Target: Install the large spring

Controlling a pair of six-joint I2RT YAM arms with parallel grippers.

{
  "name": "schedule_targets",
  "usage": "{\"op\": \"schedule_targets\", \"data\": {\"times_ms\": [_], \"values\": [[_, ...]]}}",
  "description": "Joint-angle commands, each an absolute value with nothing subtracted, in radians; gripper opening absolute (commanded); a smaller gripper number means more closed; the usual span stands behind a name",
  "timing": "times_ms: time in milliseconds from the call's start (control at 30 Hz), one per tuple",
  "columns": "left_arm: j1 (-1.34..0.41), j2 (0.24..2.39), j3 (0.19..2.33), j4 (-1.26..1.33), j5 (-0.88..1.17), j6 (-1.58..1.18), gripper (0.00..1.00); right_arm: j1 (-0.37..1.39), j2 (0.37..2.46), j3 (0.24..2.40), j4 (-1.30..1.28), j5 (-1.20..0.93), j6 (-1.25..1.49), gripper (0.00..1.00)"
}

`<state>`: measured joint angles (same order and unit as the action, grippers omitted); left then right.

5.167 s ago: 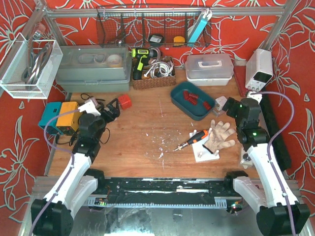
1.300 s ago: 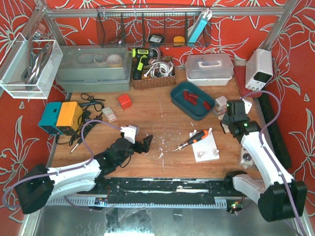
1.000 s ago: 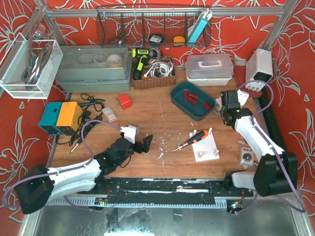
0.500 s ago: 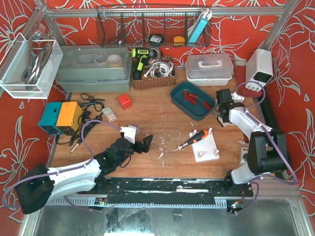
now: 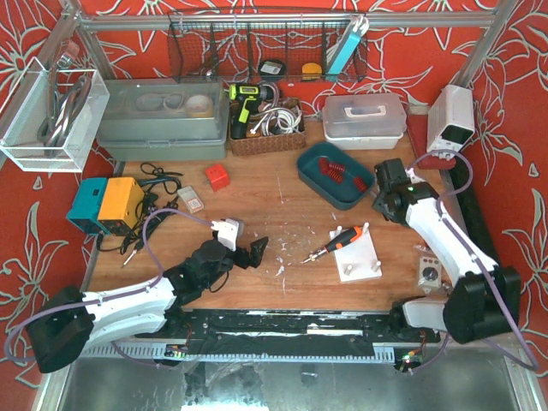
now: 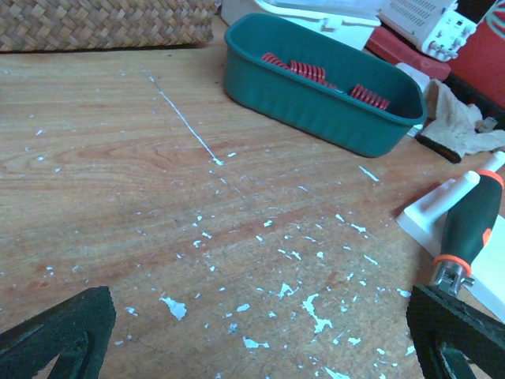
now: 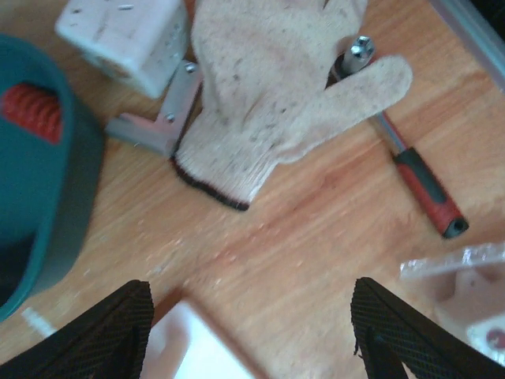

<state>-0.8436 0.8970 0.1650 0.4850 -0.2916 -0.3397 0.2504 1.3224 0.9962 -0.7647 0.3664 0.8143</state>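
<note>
Springs (image 5: 330,167): red, lying in the teal tray (image 5: 306,167), one o'clock from the table's (image 5: 257,188) centre.
Right fingers (image 7: 102,335): spread apart, empty, over a cloth glove (image 7: 260,95), three o'clock of the tray.
Left fingers (image 6: 59,335): wide apart, empty, low over the table, seven o'clock of the tray.
Screwdriver (image 5: 342,239): on a white plate (image 5: 366,261), six o'clock of the tray.

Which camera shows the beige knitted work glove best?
The right wrist view: the beige knitted work glove lies flat, large and close. The left wrist view catches only part of it at the right edge. From the top, the right arm covers it.
</note>
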Motion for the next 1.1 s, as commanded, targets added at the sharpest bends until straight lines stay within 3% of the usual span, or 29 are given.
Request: {"op": "schedule_targets", "data": {"times_ms": [0,233,433,800,1067], "values": [[-0.847,0.893,0.182,0.531,-0.247,-0.328,1.00,0.334,1.196,0.981,-0.910,0.316,1.009,0.70],[-0.847,0.897,0.181,0.556,-0.148,-0.304,1.00,0.441,1.014,0.802,-0.760,0.188,1.180,0.62],[-0.847,0.905,0.179,0.605,-0.010,-0.291,1.00,0.513,1.011,0.741,-0.726,0.194,1.321,0.63],[-0.847,0.825,0.165,0.525,-0.225,-0.304,1.00,0.598,1.107,0.693,-0.620,0.224,1.501,0.62],[-0.847,0.736,0.113,0.584,-0.164,-0.298,1.00,0.608,1.159,0.670,-0.566,0.241,1.552,0.62]]}}
